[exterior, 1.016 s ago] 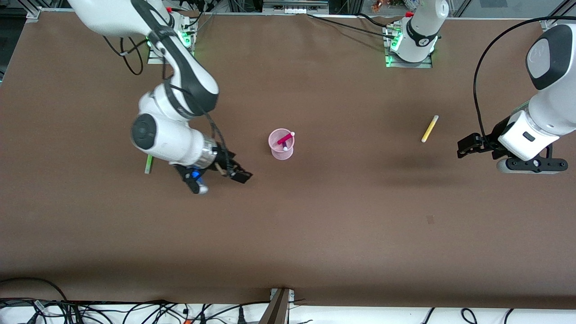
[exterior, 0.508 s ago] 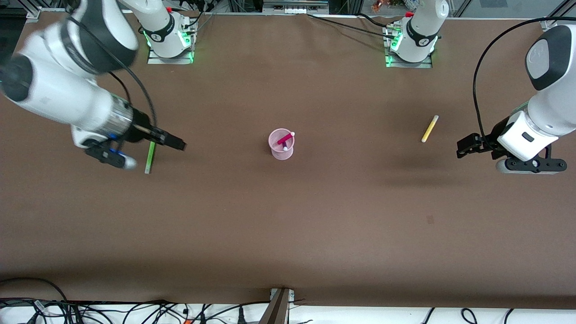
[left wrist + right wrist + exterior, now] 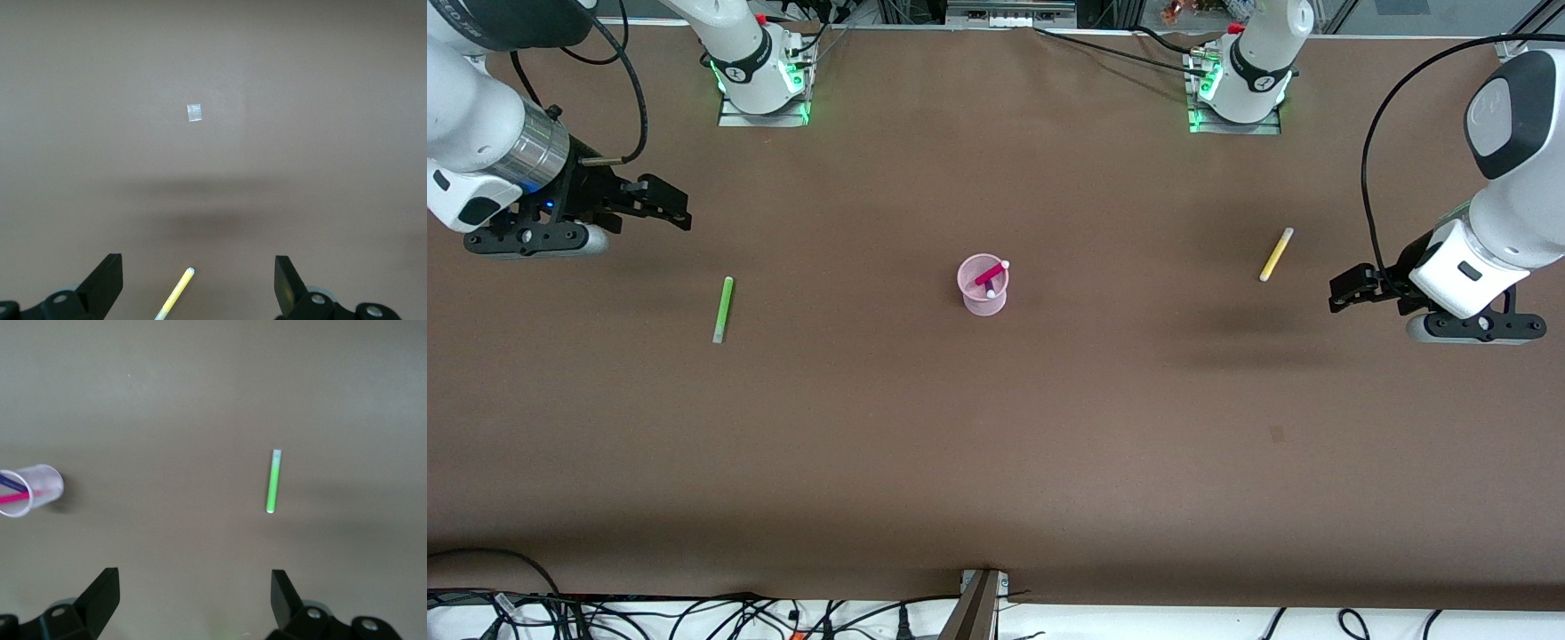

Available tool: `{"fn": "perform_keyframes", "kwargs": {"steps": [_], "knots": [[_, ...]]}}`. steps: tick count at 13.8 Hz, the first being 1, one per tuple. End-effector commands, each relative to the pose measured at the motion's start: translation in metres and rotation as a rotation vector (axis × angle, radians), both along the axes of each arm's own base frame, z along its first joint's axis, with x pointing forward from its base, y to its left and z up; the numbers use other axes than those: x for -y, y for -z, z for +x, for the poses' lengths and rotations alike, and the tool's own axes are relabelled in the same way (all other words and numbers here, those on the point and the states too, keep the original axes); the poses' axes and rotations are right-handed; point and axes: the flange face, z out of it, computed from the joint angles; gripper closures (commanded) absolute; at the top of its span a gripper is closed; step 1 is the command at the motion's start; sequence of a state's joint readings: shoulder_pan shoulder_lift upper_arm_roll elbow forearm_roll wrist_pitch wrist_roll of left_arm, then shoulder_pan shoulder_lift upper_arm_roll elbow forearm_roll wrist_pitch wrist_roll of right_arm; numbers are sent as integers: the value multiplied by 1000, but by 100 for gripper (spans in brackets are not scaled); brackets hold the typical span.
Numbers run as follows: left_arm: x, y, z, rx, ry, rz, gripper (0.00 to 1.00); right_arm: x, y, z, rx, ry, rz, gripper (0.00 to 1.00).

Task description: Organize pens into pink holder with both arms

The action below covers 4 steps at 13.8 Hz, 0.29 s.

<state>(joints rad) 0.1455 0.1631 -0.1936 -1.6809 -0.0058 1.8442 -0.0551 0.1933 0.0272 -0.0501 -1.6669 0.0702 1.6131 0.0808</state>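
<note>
The pink holder [image 3: 983, 284] stands mid-table with the magenta pen [image 3: 990, 275] and a purple pen leaning in it; it also shows in the right wrist view [image 3: 30, 490]. The green pen [image 3: 722, 308] lies flat toward the right arm's end and shows in the right wrist view [image 3: 273, 490]. The yellow pen [image 3: 1276, 253] lies flat toward the left arm's end and shows in the left wrist view [image 3: 175, 295]. My right gripper [image 3: 665, 205] is open and empty, up over the table's right-arm end, away from the green pen. My left gripper [image 3: 1347, 289] is open and empty beside the yellow pen.
A small pale square patch [image 3: 194, 113] marks the brown table [image 3: 996, 462]. The arm bases [image 3: 758, 62] stand at the table's edge farthest from the camera. Cables lie off the near edge.
My right arm has swung away from beside the holder to the table's right-arm end and risen, uncovering the green pen. The left arm has barely moved.
</note>
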Motion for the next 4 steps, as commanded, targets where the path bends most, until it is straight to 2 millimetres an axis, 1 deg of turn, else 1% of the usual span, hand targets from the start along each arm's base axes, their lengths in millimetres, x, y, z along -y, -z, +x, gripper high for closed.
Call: {"fn": "perform_keyframes", "kwargs": {"steps": [1, 4], "knots": [[2, -4, -2, 5, -8, -8, 0, 3, -13, -3, 7, -49, -33, 0], [3, -4, -2, 5, -6, -7, 0, 4, -16, -2, 12, -52, -48, 0]]}}
